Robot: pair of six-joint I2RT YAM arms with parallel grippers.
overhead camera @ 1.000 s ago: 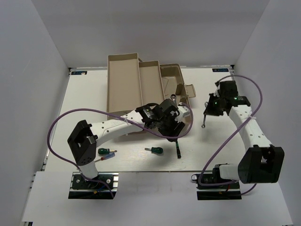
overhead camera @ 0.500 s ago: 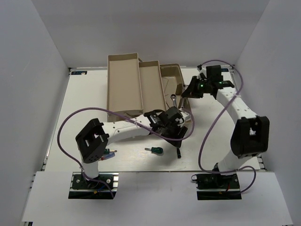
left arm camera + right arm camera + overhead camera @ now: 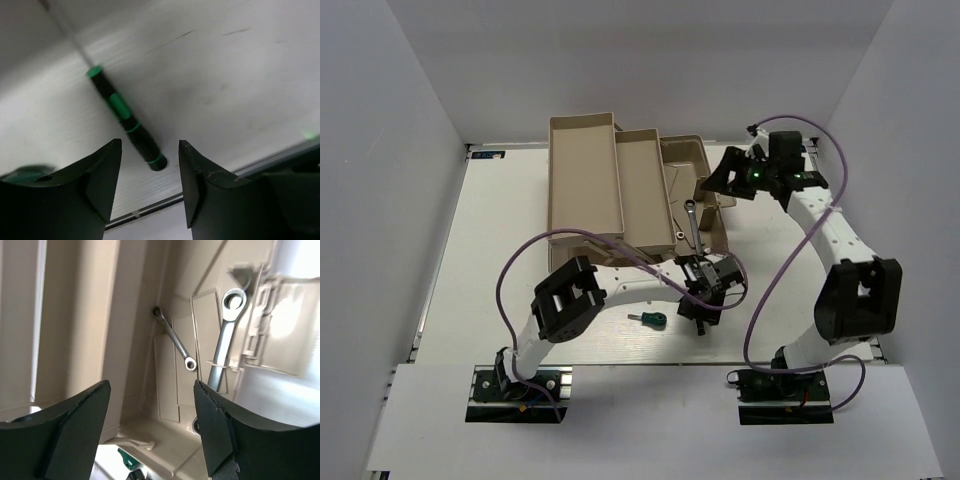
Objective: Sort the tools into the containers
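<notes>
**Left jaws.** Apart and empty. They were poised above the thin black-green screwdriver (image 3: pixel 126 118), whose handle lay slantwise in the gap between them and touched neither. The gap was wider than the handle, so the pose was judged an approach for closing on it. The screwdriver rested flat on the bench (image 3: pixel 500 250), just off the near side of the toolbox (image 3: pixel 582 120).

**Right jaws.** Wide apart, holding and touching nothing. They hung over the toolbox's base (image 3: pixel 165 370) and looked down into it. The small wrench (image 3: pixel 174 337) lay on the base floor. The larger wrench (image 3: pixel 223 340) lay beside it, ring end toward the far side and shaft running to the near wall. Both were judged sorted, since they sat inside the container.

**Surroundings.** The stubby green screwdriver (image 3: pixel 648 319) lay on the bench on the toolbox's near side, apart from it and not yet sorted. The long trays (image 3: pixel 585 180) of the toolbox showed no tools. The green-and-red handled screwdriver could not be made out.
</notes>
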